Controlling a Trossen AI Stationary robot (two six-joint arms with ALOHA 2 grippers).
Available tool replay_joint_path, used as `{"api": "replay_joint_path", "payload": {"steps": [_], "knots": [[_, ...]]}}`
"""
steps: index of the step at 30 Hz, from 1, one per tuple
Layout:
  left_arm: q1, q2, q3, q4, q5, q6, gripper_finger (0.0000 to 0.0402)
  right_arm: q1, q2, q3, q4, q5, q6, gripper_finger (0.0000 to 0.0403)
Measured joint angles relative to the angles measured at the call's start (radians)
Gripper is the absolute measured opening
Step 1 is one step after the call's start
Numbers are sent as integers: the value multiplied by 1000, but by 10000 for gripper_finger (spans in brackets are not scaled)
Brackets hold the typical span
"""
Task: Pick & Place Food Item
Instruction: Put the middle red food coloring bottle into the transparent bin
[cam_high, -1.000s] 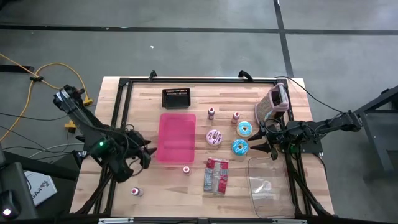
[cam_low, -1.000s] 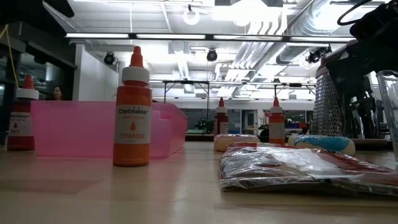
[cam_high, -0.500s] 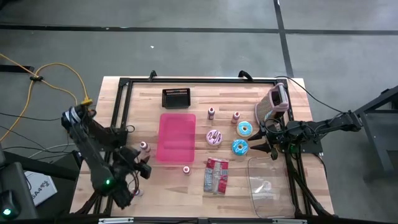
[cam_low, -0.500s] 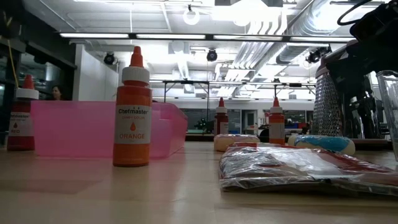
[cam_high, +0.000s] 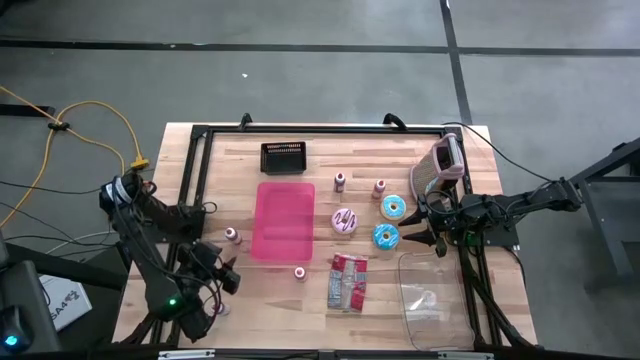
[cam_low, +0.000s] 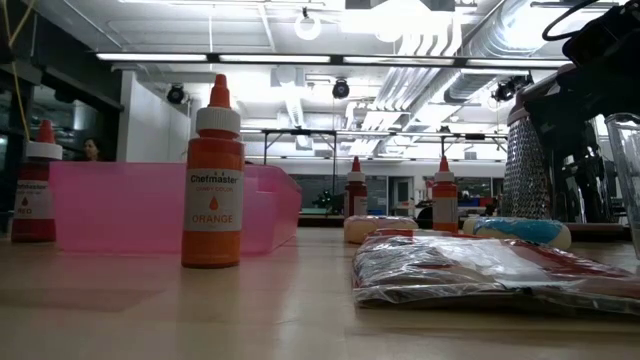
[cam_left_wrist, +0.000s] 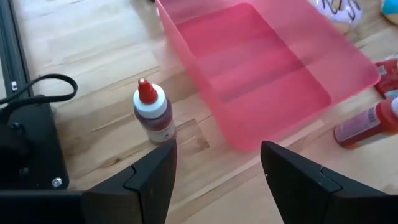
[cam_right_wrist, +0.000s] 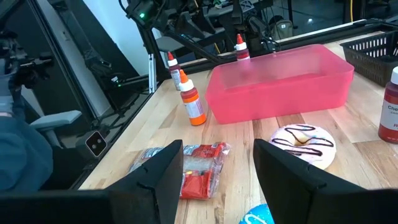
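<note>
Three donuts lie flat on the wood right of the pink tray (cam_high: 285, 220): a white one with chocolate stripes (cam_high: 346, 221) and two blue ones (cam_high: 393, 207) (cam_high: 385, 236). A red and silver food packet (cam_high: 348, 280) lies near the front. My left gripper (cam_high: 226, 276) hangs open at the table's left, near side. It is above bare wood, tipped down toward the tray (cam_left_wrist: 261, 68) and a red-capped bottle (cam_left_wrist: 153, 115). My right gripper (cam_high: 428, 232) waits open beside the blue donuts, level, facing the striped donut (cam_right_wrist: 303, 143).
Small colouring bottles stand around the tray: a red one (cam_high: 231, 236), an orange one (cam_high: 299, 272), one at the near left (cam_high: 218, 309) and two behind the donuts (cam_high: 340, 181) (cam_high: 380, 187). There are also a black basket (cam_high: 283, 157), a grater (cam_high: 445, 160) and a clear container (cam_high: 435, 300).
My left arm has swung toward the table's near edge and sunk a little, its gripper tipping further down. It has cleared the red bottle left of the tray, which now shows. The gripper has stayed open. No object has moved.
</note>
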Motion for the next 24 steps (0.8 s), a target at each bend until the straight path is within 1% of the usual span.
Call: {"api": "replay_joint_path", "payload": {"steps": [10, 17, 24], "knots": [[-63, 0, -105, 102, -1, -44, 227, 0, 0, 0, 0, 0, 0, 183], [-84, 0, -185, 136, 19, -134, 227, 0, 0, 0, 0, 0, 0, 183], [-72, 0, -194, 134, 112, -198, 227, 0, 0, 0, 0, 0, 0, 183]]}}
